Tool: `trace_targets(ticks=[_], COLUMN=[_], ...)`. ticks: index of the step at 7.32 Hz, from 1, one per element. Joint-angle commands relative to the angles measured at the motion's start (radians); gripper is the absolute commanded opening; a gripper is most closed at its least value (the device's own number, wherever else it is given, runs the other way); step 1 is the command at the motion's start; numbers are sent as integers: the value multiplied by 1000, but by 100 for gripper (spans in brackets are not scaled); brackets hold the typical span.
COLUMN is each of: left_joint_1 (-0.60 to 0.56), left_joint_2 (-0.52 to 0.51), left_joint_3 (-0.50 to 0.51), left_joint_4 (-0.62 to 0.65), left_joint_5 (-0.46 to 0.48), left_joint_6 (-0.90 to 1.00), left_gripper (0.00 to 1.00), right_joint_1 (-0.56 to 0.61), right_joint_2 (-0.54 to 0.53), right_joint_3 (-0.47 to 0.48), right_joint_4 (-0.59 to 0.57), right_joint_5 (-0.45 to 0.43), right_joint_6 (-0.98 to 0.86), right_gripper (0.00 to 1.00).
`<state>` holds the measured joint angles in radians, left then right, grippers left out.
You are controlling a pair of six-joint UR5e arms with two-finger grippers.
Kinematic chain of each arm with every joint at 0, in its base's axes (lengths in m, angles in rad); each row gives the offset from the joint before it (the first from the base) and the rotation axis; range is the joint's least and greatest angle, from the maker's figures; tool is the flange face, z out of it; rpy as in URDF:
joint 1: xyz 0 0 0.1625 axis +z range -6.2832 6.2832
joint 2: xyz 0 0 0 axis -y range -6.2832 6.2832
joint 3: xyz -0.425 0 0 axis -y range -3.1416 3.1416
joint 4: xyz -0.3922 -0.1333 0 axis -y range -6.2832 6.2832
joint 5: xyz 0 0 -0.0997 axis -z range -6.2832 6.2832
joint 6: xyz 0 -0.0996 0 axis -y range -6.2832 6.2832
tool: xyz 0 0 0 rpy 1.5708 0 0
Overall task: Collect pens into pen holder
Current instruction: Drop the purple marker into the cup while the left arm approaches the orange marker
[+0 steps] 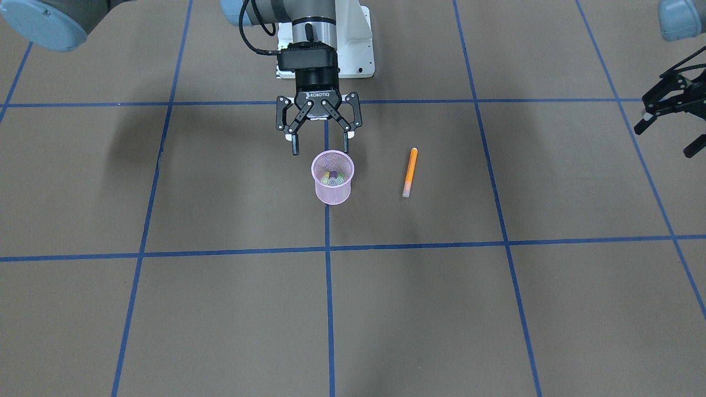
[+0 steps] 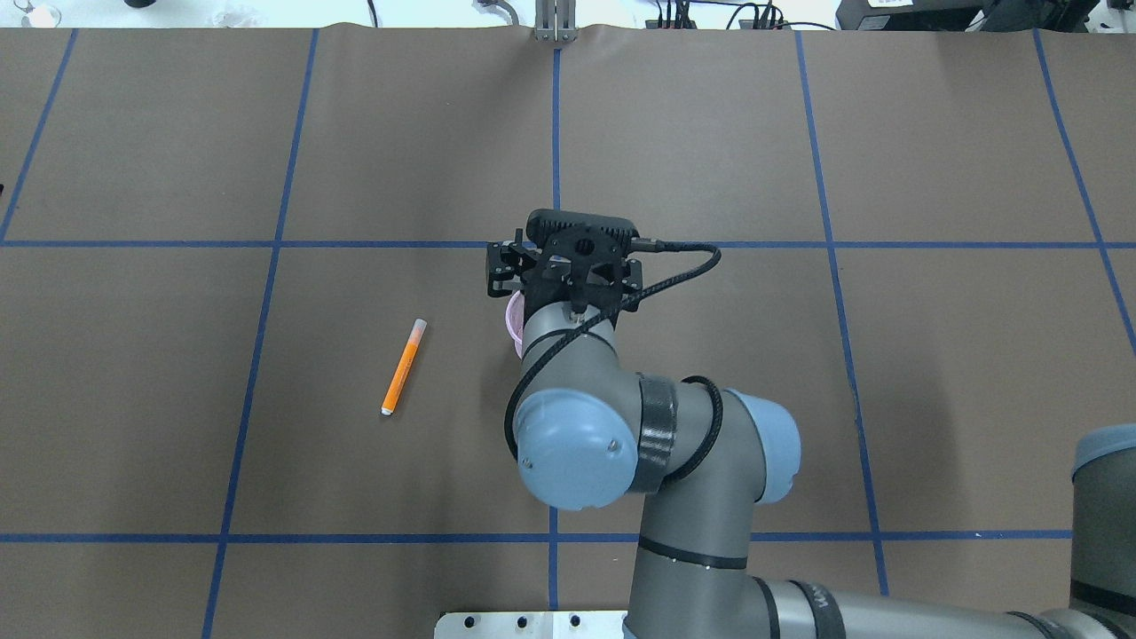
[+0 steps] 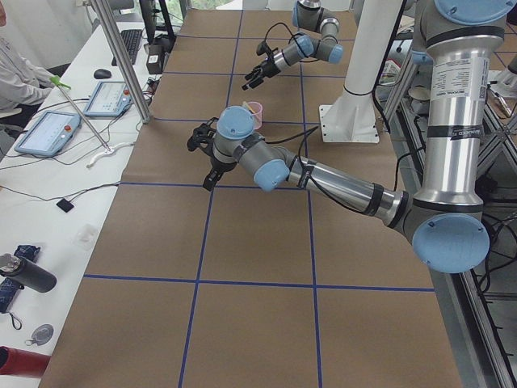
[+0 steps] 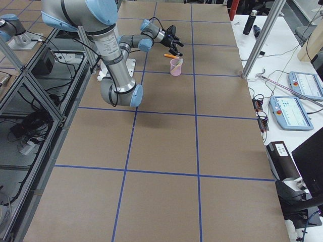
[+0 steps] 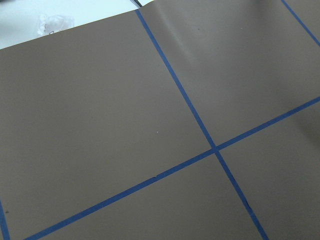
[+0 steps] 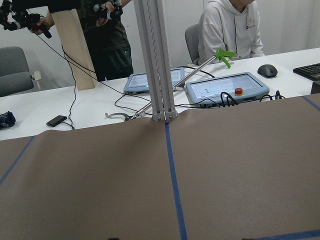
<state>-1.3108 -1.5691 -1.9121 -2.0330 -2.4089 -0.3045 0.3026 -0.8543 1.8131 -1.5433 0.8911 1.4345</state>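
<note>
Orange pen [image 2: 404, 368] is lying flat on the table [image 2: 932, 355], nearest the robot of the task items. Clock readings are taken on the overhead view, with 12 pointing away from the robot. The long axis is running from about 7 to 1 o'clock, with the pale cap end at 1. Nothing is touching it, and bare table is showing on every side, so a straight-down pinch across the barrel is looking unobstructed.

Cup [image 1: 331, 177] is standing upright near the pen's 3 o'clock side, apart from it. Three pens [image 1: 333, 177] are standing inside: yellowish, purple and green.

Right gripper [image 1: 320, 149] is hanging above the cup, fingers spread and holding nothing. From it the orange pen is lying at about 8 o'clock. Judgement: one pen is awaiting collection, and this gripper is the nearer one. Its fingers are needing to close across the 7-to-1 axis.

Left gripper [image 1: 664, 140] is hanging well apart, off toward the pen's 9 o'clock side, fingers likewise spread and empty.

Far table edge is lying well beyond, at 12 o'clock.
</note>
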Motion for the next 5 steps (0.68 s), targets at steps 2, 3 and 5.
trace_targets(ticks=[2,3,5], left_joint_1=[161,227,417], left_joint_2=[-77,-109,-182], left_joint_3=[2,5,14], left_joint_4=[0,2,7], left_joint_5=[14,69,253], left_joint_6=[-192,-261,-416], left_gripper=[100,100,100], right_joint_1=[238,348,574], right_joint_2=[-12,-26,-116], right_joint_3=[74,74,104], right_joint_4=[-87,-87,-84], right_joint_5=[446,615,953], right_joint_6=[-136,-237,-476], right_gripper=[99,99,99])
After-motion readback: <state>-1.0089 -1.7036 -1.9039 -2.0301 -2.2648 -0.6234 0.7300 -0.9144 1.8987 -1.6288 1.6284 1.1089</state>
